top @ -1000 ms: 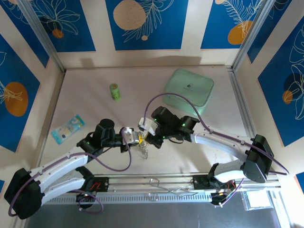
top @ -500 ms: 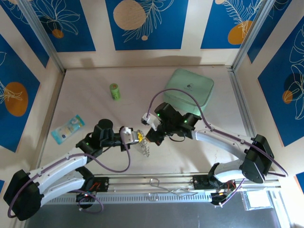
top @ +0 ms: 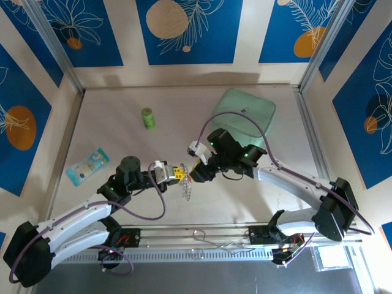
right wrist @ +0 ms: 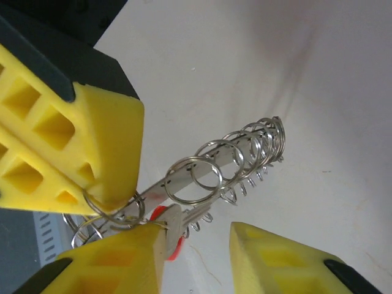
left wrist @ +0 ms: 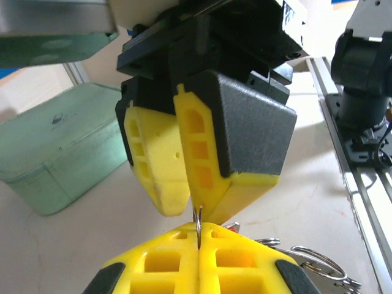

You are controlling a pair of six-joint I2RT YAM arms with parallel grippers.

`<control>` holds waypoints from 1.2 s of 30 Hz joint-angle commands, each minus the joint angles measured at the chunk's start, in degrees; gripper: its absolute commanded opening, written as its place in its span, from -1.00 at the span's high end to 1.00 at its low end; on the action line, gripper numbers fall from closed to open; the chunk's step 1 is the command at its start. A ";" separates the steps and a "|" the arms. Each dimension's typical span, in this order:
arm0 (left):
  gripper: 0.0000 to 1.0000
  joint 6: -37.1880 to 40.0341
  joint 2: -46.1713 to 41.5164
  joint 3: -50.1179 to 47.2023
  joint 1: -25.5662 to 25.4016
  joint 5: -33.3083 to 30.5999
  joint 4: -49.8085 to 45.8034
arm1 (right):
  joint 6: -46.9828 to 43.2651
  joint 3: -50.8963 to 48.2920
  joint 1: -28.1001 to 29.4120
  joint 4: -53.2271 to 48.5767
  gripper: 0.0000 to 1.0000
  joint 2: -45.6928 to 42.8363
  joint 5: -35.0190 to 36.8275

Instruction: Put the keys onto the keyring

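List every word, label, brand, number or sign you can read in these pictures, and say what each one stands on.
No text here can be read as words.
Mint-green case: a small dark logo on its lid, too small to read.
Blue packet: printed markings, too blurred to read.

The cylinder (top: 147,117) lies behind-left of the keyring (top: 187,191), the case (top: 245,101) behind-right.
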 commanded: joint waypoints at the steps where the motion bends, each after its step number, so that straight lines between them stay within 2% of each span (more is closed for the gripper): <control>1: 1.00 -7.96 0.45 -1.41 -0.44 3.02 12.59 | -1.34 -3.41 -0.87 2.17 0.22 -5.46 -2.20; 6: 1.00 -11.42 4.55 -1.61 -0.15 4.34 19.43 | -6.13 -12.62 -1.45 13.08 0.11 -16.33 -3.39; 9: 1.00 -12.83 7.13 -1.45 -0.15 5.73 22.62 | -8.85 -18.51 -1.45 22.52 0.10 -22.16 1.82; 12: 1.00 -13.50 8.60 -0.76 -0.18 6.60 22.91 | -11.36 -21.14 -1.71 26.94 0.06 -24.79 6.41; 16: 1.00 -11.62 8.65 -1.33 -0.18 3.31 24.65 | -12.29 -20.91 -2.33 27.46 0.06 -24.83 8.44; 21: 1.00 -7.27 7.14 -0.76 -0.16 1.15 21.16 | -11.17 -21.36 -3.64 27.65 0.05 -25.11 6.06; 27: 1.00 -7.89 6.73 -0.73 -0.21 0.50 21.82 | -11.12 -22.23 -4.22 25.42 0.05 -25.46 2.74; 32: 1.00 -8.16 7.66 -0.82 -0.21 0.00 23.36 | -17.53 -23.89 -3.80 24.80 0.06 -25.77 -4.95; 36: 1.00 -7.29 7.85 -1.17 -0.24 -0.21 24.83 | -21.71 -23.99 -3.56 24.29 0.07 -26.90 -6.18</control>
